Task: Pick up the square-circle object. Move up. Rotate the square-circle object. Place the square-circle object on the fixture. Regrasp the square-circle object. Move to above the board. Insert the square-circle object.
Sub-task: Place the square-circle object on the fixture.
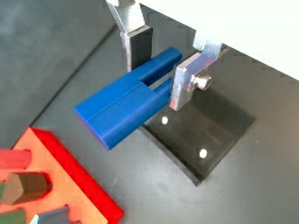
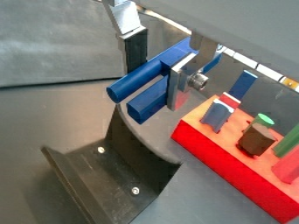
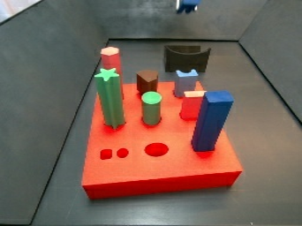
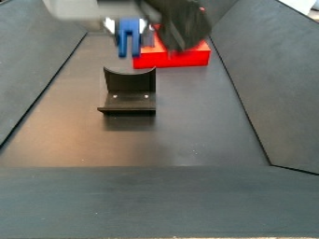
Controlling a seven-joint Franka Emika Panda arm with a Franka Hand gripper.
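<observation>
Your gripper (image 1: pixel 163 63) is cut off at a side view's top edge; its jaws clamp the smooth blue square-circle object (image 1: pixel 126 98) above the fixture (image 1: pixel 208 131).

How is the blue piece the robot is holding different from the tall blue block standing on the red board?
The blue square-circle object hangs in the air, shut in the pincer above the dark fixture; the tall blue block stands in the red board. The held piece lies sideways; the block stands upright. The held piece has a round side and a square side; the block is plain square. Both are blue.
</observation>
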